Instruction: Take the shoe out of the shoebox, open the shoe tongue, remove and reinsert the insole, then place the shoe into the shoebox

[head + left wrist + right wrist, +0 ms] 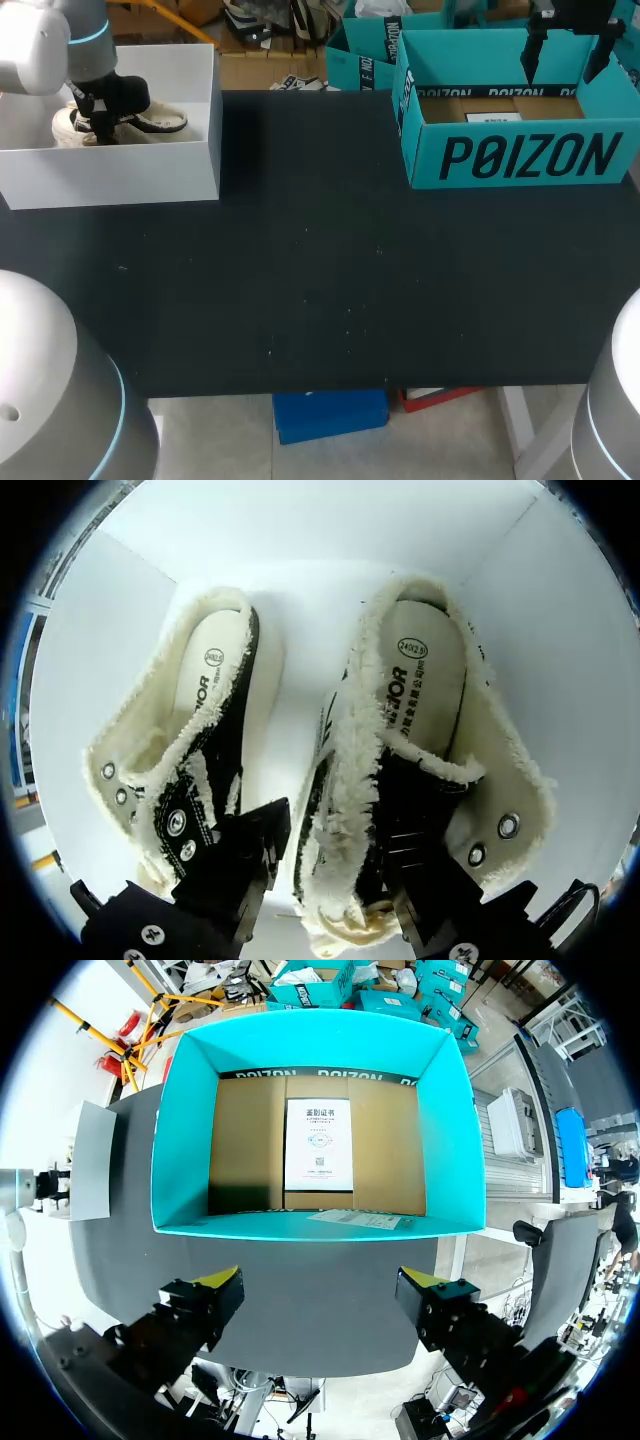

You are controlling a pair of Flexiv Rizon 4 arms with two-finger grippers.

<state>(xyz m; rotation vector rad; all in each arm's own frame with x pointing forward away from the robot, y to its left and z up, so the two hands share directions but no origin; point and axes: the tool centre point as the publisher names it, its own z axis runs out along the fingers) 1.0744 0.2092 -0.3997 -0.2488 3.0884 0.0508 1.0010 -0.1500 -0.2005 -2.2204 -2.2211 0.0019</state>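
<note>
Left wrist view, left gripper (335, 855): part open, astride side wall of shoe (420, 710), not clamped.
Shoe: beside second shoe (190, 740) in white box (300, 540), table's (320, 250) far left.
Right gripper (318, 1295): wide open, empty, above near wall of teal box (190, 1130).
Teal box: far right.

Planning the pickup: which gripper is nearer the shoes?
Left. The left gripper is among the shoes in the white box; the right gripper hangs above the teal box.
</note>
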